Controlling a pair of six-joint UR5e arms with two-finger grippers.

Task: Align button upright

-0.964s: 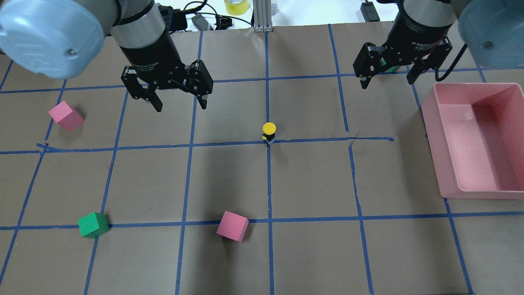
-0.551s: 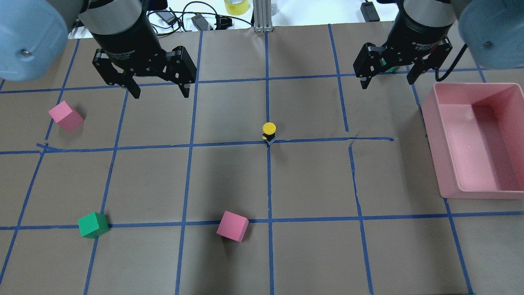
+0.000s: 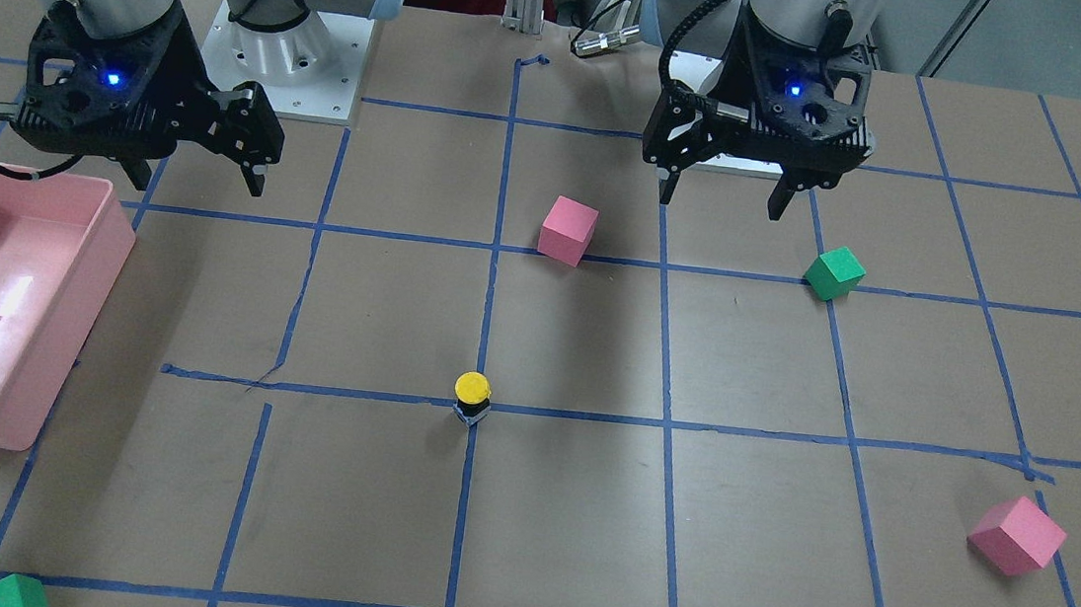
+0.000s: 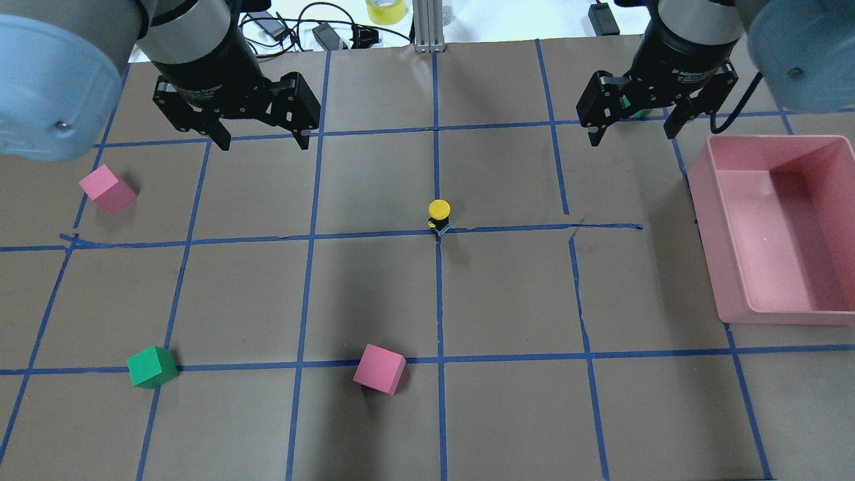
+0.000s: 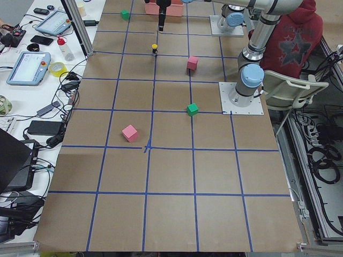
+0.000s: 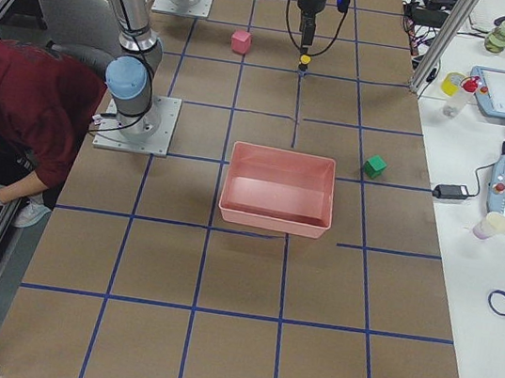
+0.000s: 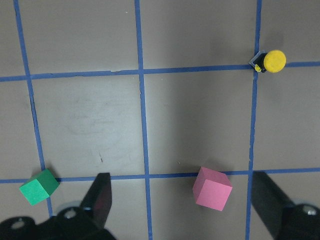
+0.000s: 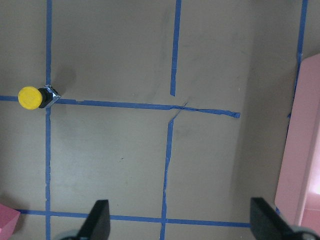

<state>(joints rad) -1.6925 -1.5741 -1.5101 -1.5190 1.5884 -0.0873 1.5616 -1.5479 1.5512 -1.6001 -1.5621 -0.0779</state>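
We find the brown paper-covered worktop (image 4: 507, 294), gridded with blue tape, lying mostly bare around its middle, so there is open room on every side of the small push-button with round yellow cap, black body and silvery-blue base (image 4: 439, 218). A pink rectangular plastic bin (image 4: 788, 317) lines the right edge. One pink cube (image 4: 107, 189) sits toward the left edge. A second pink cube (image 4: 379, 369) and a green cube (image 4: 152, 367) lie on the near side by the robot. Another green cube (image 6: 375, 165) rests on the far side, near the bin's far corner. All of these are well apart from the push-button. The left end effector (image 4: 264, 142) hangs high over the left half, jaws spread wide and gripping nothing. The right end effector (image 4: 632, 135) hangs over the right half, likewise released and empty. The push-button stands at a tape crossing in the worktop's centre, cap uppermost, with its square base turned cornerwise to the grid lines.
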